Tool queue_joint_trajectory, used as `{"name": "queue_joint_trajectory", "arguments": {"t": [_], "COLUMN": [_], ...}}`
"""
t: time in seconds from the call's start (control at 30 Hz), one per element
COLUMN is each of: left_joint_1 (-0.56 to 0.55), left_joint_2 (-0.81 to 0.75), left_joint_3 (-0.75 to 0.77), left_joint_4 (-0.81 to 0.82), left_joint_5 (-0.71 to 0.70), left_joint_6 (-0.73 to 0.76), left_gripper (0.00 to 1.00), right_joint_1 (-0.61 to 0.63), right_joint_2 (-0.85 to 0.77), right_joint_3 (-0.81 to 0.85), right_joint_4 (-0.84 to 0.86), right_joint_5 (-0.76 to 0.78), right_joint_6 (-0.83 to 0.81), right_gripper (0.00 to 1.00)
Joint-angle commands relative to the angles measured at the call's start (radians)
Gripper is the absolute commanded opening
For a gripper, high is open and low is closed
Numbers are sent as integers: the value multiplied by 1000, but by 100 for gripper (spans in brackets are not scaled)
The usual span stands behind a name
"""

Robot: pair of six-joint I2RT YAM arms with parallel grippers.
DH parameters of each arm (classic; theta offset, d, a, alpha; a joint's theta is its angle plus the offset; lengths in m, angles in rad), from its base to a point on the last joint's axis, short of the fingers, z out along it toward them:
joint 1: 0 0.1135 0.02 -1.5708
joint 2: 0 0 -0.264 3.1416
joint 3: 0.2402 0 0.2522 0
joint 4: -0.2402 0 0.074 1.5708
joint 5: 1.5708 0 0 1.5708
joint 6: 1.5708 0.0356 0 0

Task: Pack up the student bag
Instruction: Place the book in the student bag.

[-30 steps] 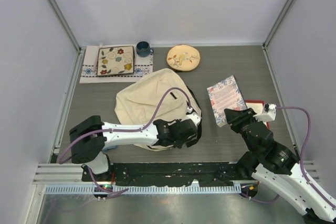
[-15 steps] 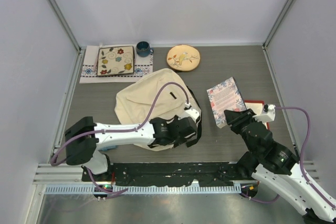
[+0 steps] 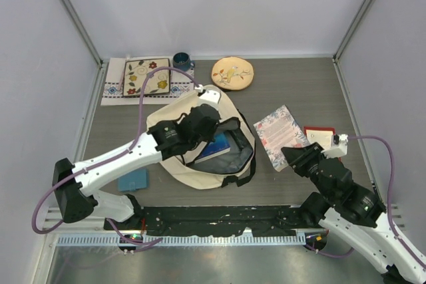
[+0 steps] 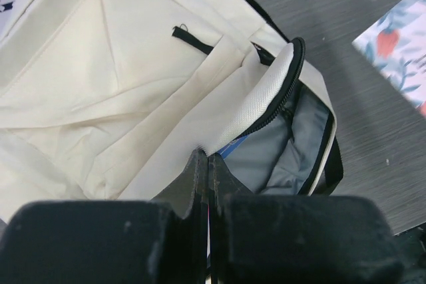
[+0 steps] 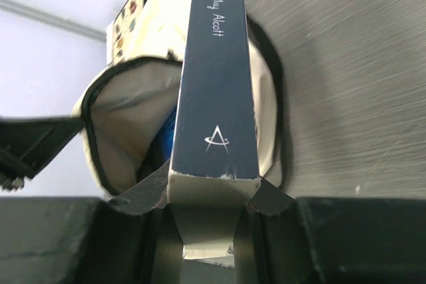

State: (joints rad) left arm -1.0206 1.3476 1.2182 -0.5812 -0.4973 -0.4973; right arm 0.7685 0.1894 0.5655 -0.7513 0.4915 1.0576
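The cream student bag (image 3: 225, 107) lies mid-table with its mouth open toward the right. A blue book (image 3: 217, 147) lies inside on the grey lining. My left gripper (image 3: 225, 124) is shut on the bag's upper flap edge and holds it raised; in the left wrist view its closed tips (image 4: 208, 159) pinch the cream fabric (image 4: 100, 64). My right gripper (image 3: 294, 156) is shut on a floral-covered book (image 3: 279, 132), held off the table to the right of the bag. In the right wrist view the book's dark spine (image 5: 216, 64) points at the bag's opening (image 5: 123, 128).
A square floral plate (image 3: 146, 76) on a placemat, a blue mug (image 3: 181, 62) and a round yellowish plate (image 3: 232, 73) stand along the back. A red item (image 3: 324, 134) lies at the right, beside my right arm. A small blue flat thing (image 3: 133, 179) lies at the near left.
My left arm swung from the bag's near side up over it, lifting the flap open and baring the blue book. My right gripper tilted the floral book slightly leftward.
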Motion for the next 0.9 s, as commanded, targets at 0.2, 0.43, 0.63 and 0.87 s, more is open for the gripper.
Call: {"name": "queue_joint_trajectory", "arguments": {"t": [0.2, 0.43, 0.63, 0.87], "left_joint_1": [-1, -3, -3, -4], "left_joint_2": [-82, -157, -180, -196], "left_joint_3": [64, 30, 3, -32], "left_joint_4": [63, 133, 173, 185], "left_joint_5": [-15, 11, 57, 131], "left_joint_6": [-43, -75, -78, -66], "left_gripper": [0, 0, 0, 0], "right_joint_1": [0, 0, -1, 0], "right_joint_2": [-4, 19, 57, 234], "right_joint_3": [56, 4, -116, -173], "right_joint_4": [115, 131, 343, 691], "right_joint_5": [-358, -526, -608, -599], "right_joint_6": [97, 159, 226, 205], "right_gripper": [1, 1, 1, 1]}}
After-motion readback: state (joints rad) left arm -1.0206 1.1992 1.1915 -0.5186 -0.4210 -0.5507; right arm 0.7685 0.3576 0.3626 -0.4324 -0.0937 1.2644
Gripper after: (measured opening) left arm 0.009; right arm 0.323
